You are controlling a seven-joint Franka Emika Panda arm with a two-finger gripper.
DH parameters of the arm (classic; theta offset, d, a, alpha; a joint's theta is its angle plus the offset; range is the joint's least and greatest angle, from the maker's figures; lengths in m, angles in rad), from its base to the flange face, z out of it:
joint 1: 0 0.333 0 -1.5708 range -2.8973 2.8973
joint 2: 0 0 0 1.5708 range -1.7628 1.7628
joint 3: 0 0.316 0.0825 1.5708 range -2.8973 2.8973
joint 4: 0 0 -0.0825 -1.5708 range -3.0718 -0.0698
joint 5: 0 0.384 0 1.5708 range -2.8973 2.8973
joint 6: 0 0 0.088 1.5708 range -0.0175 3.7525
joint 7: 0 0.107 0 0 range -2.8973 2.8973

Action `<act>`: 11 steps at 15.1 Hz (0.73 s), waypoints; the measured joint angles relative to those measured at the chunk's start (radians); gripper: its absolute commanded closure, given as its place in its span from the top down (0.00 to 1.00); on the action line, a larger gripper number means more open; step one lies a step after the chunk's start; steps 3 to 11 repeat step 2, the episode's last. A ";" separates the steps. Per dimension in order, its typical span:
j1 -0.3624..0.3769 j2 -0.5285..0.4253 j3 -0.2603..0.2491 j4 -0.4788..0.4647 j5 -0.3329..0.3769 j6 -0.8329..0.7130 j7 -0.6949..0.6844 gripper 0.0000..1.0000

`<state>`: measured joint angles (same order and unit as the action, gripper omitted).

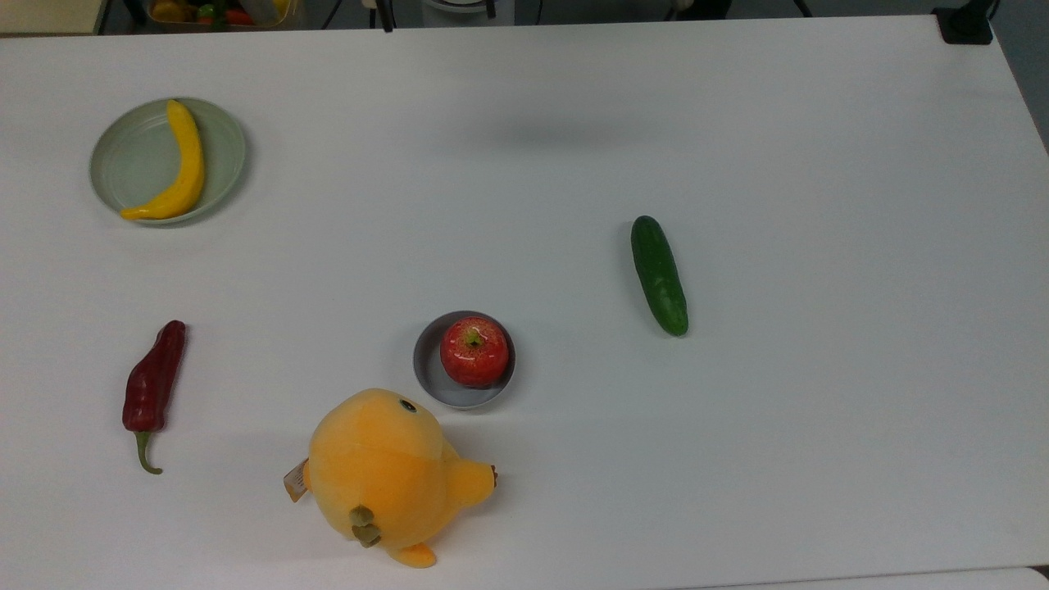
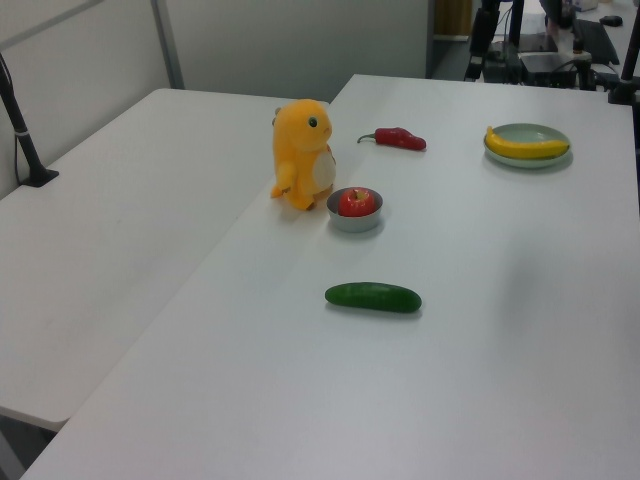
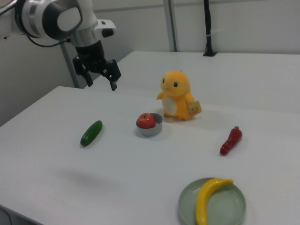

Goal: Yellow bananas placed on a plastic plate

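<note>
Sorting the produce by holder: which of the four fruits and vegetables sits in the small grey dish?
The red apple. It sits in the grey dish; the banana lies on the green plate, while cucumber and red pepper lie on bare table.

You have even, diffuse overhead light on the white counter (image 1: 737,123), bright with no hard glare. Shadows are soft and short: a faint grey smudge sits near the top view's upper middle, and a dim patch lies on the counter in the right view. The apple (image 1: 474,351) shows small specular highlights. Focus is slightly soft throughout.
</note>
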<state>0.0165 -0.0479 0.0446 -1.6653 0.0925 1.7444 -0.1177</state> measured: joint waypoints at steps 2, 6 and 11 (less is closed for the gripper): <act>-0.001 0.014 -0.014 0.000 -0.001 0.012 -0.005 1.00; -0.001 0.014 -0.014 0.000 -0.001 0.012 -0.005 1.00; -0.001 0.014 -0.014 0.000 -0.001 0.012 -0.005 1.00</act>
